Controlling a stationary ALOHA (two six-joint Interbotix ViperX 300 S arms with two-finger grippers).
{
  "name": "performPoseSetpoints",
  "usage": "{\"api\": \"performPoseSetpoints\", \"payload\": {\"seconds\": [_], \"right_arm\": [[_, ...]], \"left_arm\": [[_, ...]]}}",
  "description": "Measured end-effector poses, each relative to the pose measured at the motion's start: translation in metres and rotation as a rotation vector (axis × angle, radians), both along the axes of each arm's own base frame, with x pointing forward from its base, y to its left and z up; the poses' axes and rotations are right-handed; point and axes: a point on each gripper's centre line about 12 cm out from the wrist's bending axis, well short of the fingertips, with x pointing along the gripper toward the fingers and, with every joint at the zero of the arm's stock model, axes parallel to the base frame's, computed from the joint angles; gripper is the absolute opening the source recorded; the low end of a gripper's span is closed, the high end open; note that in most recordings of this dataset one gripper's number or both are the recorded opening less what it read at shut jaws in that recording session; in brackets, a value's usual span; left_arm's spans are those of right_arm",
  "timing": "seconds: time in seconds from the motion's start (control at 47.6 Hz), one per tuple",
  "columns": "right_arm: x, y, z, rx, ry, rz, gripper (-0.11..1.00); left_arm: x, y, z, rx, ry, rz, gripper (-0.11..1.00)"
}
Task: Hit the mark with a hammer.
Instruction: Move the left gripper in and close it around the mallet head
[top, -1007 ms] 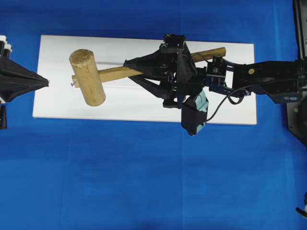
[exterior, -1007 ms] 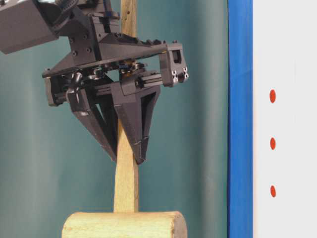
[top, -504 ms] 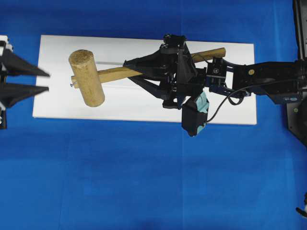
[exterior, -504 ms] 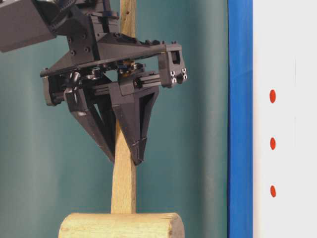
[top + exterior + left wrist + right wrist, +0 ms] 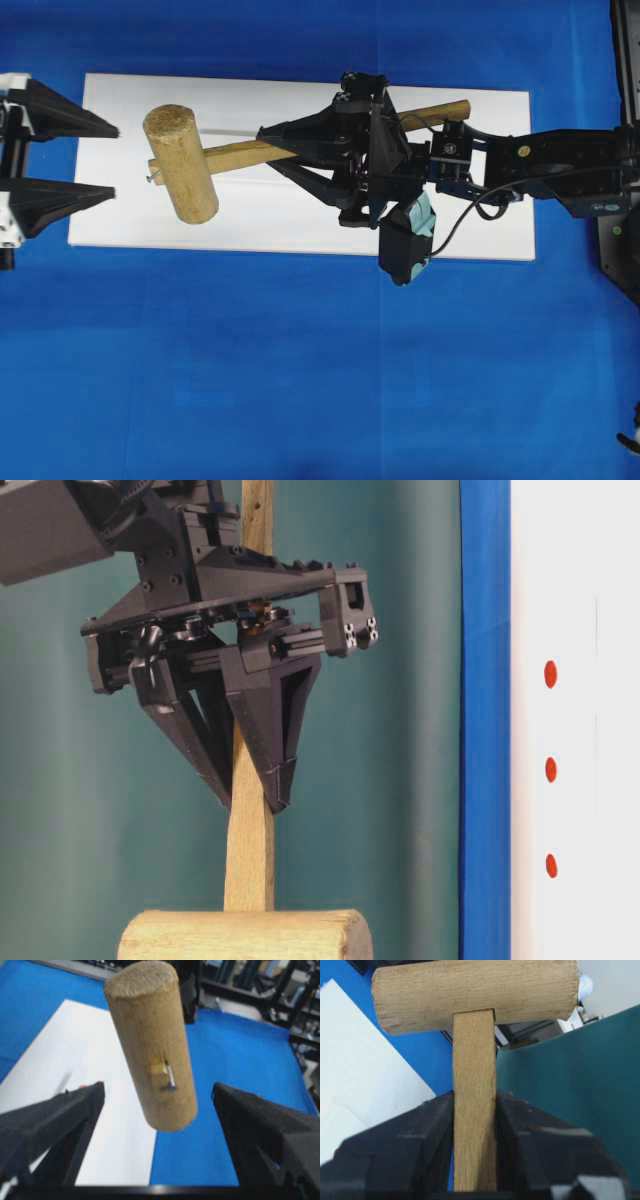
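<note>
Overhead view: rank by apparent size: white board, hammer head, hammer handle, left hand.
Largest to smallest as they appear:
1. white board
2. hammer handle, longest wooden part, though the right hand covers its middle
3. hammer head and left hand: unsure, since the hand is cut off by the frame edge

One hammer (image 5: 200,160), one white board (image 5: 300,220), three red dots in the table-level view, the mark (image 5: 550,674) among them though which cannot be told, two grippers, left (image 5: 100,160) and right (image 5: 275,148), one blue cloth (image 5: 300,370).
</note>
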Motion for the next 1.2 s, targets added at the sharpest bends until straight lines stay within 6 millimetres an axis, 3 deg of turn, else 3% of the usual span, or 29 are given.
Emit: {"api": "performPoseSetpoints", "payload": {"seconds": [0.42,0.609,0.986,1.049,1.196], "right_arm": [[0.000,0.000,-0.002,0.004,0.021,0.004,0.10],[0.000,0.001,-0.002,0.005,0.025,0.005,0.10],[-0.003,0.000,0.009,0.004,0.001,0.004,0.10],[-0.003,0.000,0.008,0.007,0.006,0.005,0.10],[-0.004,-0.001,0.006,0.018,0.025,0.002,0.10]], "left_arm": [[0.058,0.007,0.005,-0.001,-0.015,0.019,0.94],[0.080,0.009,-0.002,-0.045,0.029,0.023,0.94],[0.095,0.009,-0.011,-0.069,0.078,0.025,0.92],[0.095,0.009,-0.011,-0.069,0.080,0.025,0.86],[0.095,0.009,-0.012,-0.076,0.080,0.023,0.48]]}}
